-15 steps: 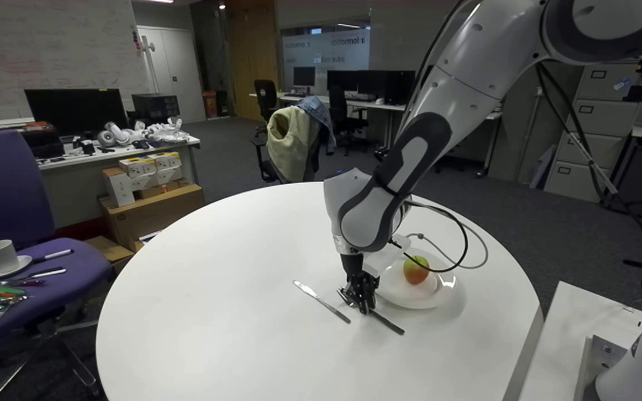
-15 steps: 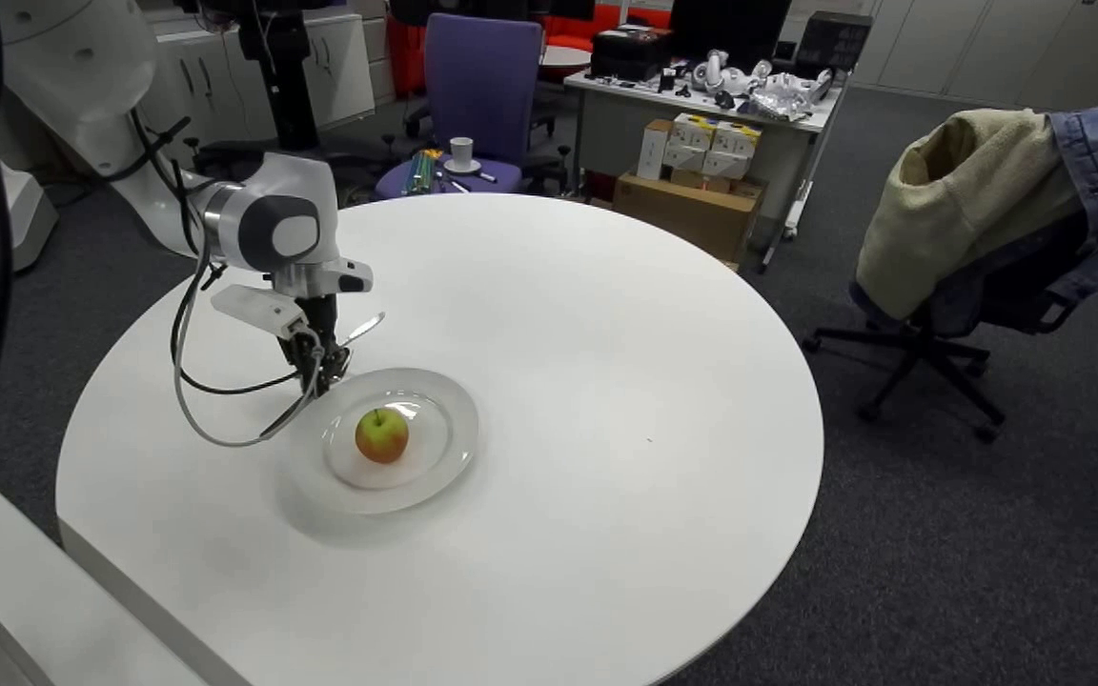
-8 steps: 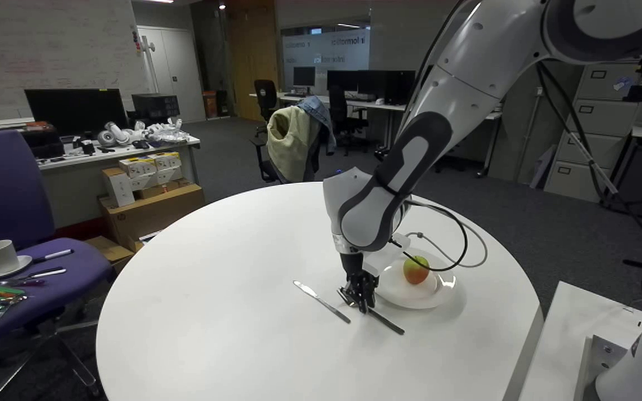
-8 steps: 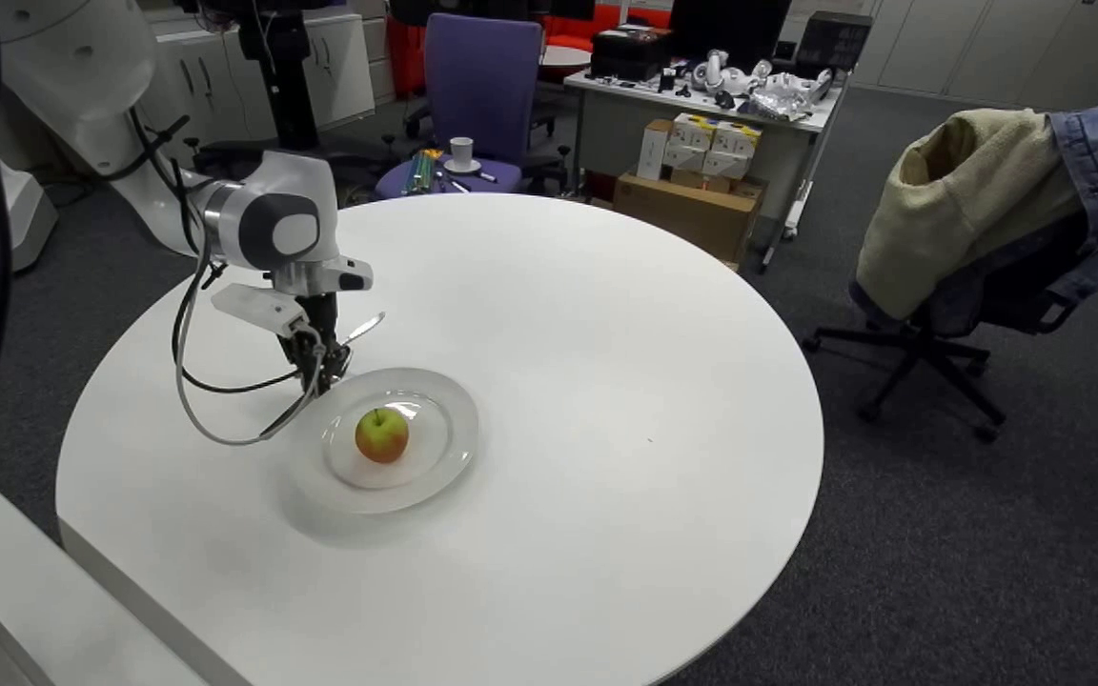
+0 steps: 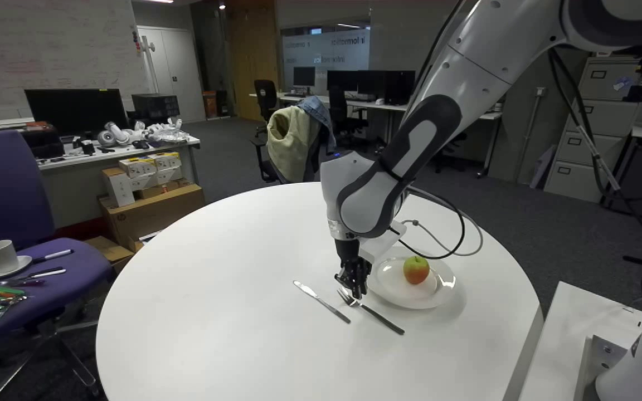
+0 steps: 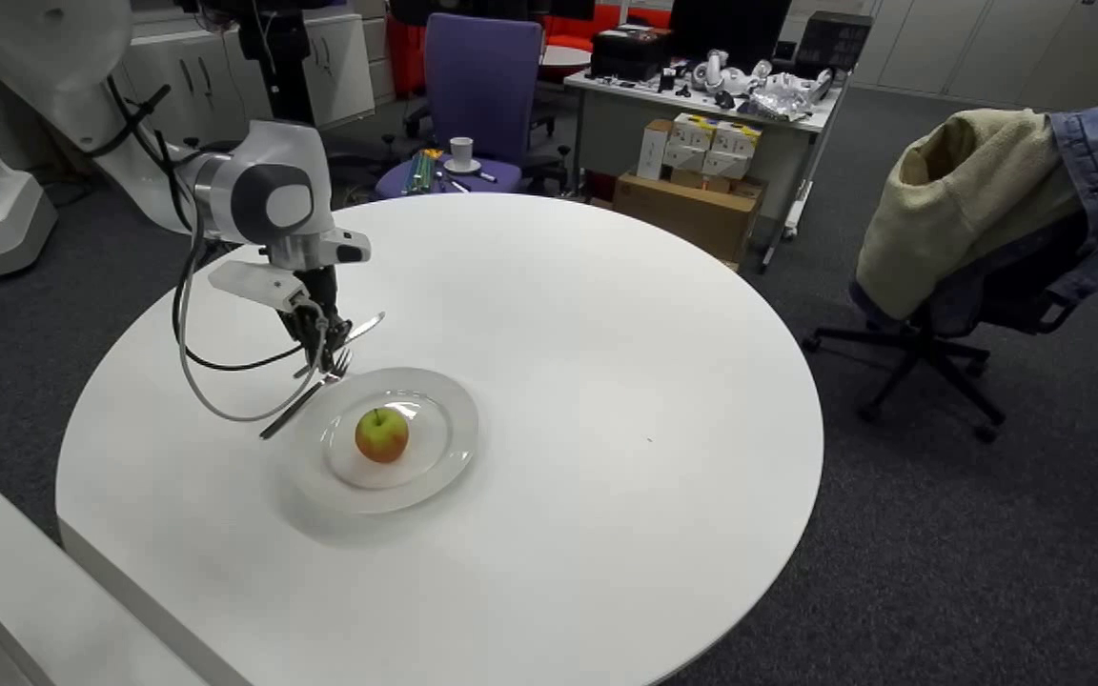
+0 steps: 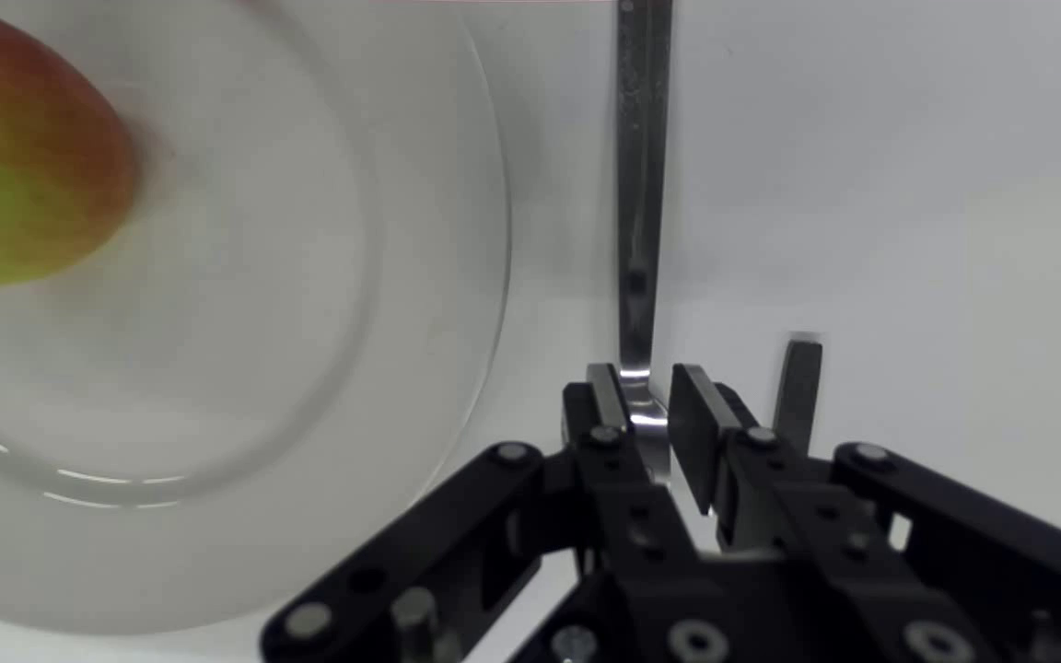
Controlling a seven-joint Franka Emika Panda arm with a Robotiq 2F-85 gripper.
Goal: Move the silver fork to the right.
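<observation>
The silver fork [image 5: 379, 318] lies flat on the round white table between the knife and the plate; in an exterior view its handle [image 6: 294, 408] also shows. My gripper [image 5: 359, 294] is above the fork's head end, pointing down, apart from it. In the wrist view the gripper [image 7: 646, 376] is partly open and empty, with a gap between its pads. The fork's neck [image 7: 641, 184] shows below and between the fingers, and its tines are hidden by the gripper there. The gripper [image 6: 325, 367] also hides part of the fork in an exterior view.
A silver knife [image 5: 321, 302] lies beside the fork; its handle end [image 7: 798, 391] shows in the wrist view right of the fingers. A white plate [image 6: 454, 410] with an apple [image 6: 382, 435] stands close on the fork's other side. Cables hang beside the wrist.
My gripper has risen from around the fork to above it within the last half second. The fork has stayed in place on the table and more of it shows.
</observation>
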